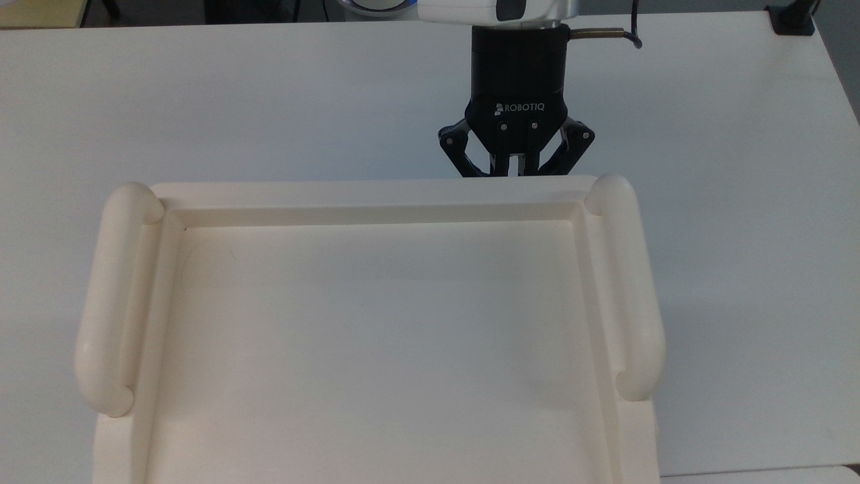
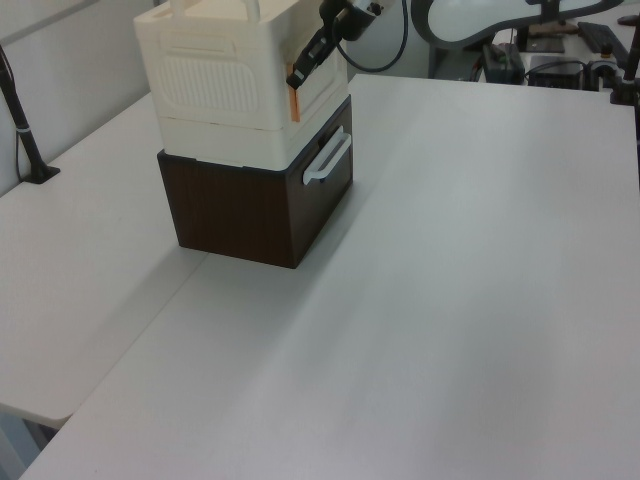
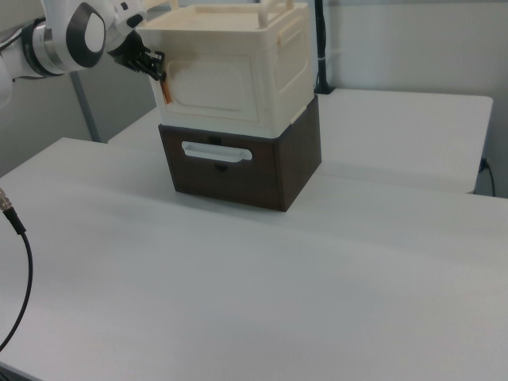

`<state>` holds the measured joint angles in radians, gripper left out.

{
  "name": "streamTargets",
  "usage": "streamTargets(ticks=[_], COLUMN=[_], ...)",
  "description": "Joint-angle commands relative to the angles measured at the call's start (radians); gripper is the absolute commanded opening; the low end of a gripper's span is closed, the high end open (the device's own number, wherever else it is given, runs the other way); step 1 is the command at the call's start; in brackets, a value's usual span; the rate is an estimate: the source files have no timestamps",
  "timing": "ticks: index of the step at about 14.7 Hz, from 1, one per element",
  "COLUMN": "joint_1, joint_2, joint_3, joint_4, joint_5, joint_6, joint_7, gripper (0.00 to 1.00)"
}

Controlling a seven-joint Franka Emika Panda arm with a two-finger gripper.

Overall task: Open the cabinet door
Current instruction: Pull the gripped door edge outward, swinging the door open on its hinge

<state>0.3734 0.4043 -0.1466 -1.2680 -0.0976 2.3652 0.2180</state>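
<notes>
The gripper (image 1: 514, 168) has its jaws drawn narrow at the cabinet door's (image 3: 213, 86) orange handle (image 3: 166, 89).

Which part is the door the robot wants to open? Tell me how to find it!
Find the cream cabinet stacked on the dark brown drawer box on the white table. The cabinet door is its front panel, just above the drawer's white handle. Unlike the ribbed side, it's smooth, with an orange tab where the hand pinches.
</notes>
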Motion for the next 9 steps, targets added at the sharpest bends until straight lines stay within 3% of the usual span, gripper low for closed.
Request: streamTargets(ticks=[1,4,6,7,8,9], joint_1=[-0.007,-0.060,-0.134,-0.172,-0.204,-0.230], joint_2=[-0.143,-0.217,-0.257,-0.286,-0.307,-0.326], joint_3=[0.005,0.005,0.005,0.005,0.005,0.004], joint_4=[-0.129,-0.171,-0.178,-0.194,-0.209,-0.224], joint_5=[0.042,0.140,0.176,0.176,0.174,0.167], joint_6=[-0.159,-0.364,-0.508,-0.582,-0.615,-0.635], joint_7=[-0.087,-0.227,-0.290,-0.320,-0.322,-0.325], gripper=[0.03,0.08,0.38,0.60,0.93,1.00])
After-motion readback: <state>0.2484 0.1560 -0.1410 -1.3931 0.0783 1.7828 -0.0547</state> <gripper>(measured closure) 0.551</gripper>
